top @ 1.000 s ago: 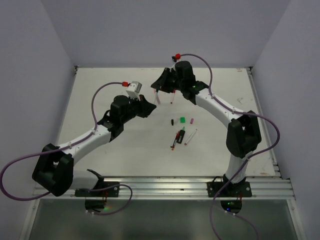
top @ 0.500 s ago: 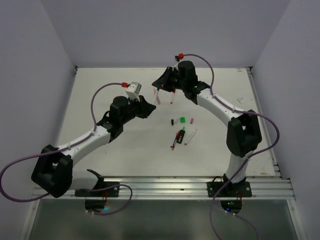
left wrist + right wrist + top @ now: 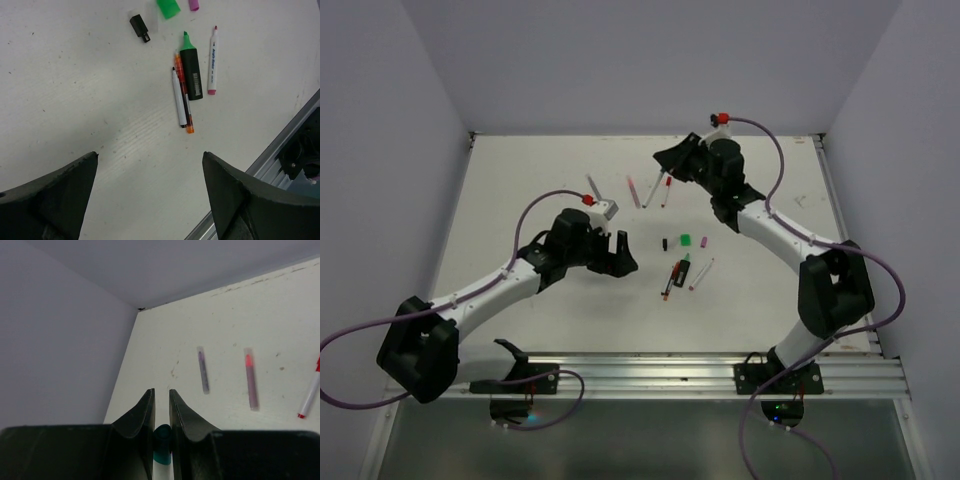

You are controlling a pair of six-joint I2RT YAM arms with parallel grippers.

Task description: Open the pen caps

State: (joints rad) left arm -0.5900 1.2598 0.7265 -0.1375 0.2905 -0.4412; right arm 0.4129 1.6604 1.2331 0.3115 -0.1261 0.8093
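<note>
My right gripper [image 3: 664,164] [image 3: 161,390] hangs over the far middle of the table, shut on a white pen [image 3: 651,188] at its teal cap [image 3: 162,438]. A purple pen [image 3: 202,370] [image 3: 592,186], a pink pen [image 3: 250,378] [image 3: 633,190] and a red-tipped pen [image 3: 310,392] [image 3: 667,190] lie on the table below it. My left gripper [image 3: 627,254] [image 3: 150,155] is open and empty, low over bare table. Beyond it lie a black cap [image 3: 140,27] [image 3: 666,243], green cap [image 3: 168,7] [image 3: 686,240], magenta cap [image 3: 193,4], a green-and-black highlighter [image 3: 190,70], a whitish pen [image 3: 212,60] and two thin pens [image 3: 182,97].
The metal rail [image 3: 295,125] [image 3: 650,372] runs along the table's near edge, well to the near side of my left gripper. Walls close the table at the back and on both sides [image 3: 60,340].
My left gripper has opened, swung toward me and come down near the pen cluster. The right gripper has drawn back to the right, still shut on the teal-capped pen.
</note>
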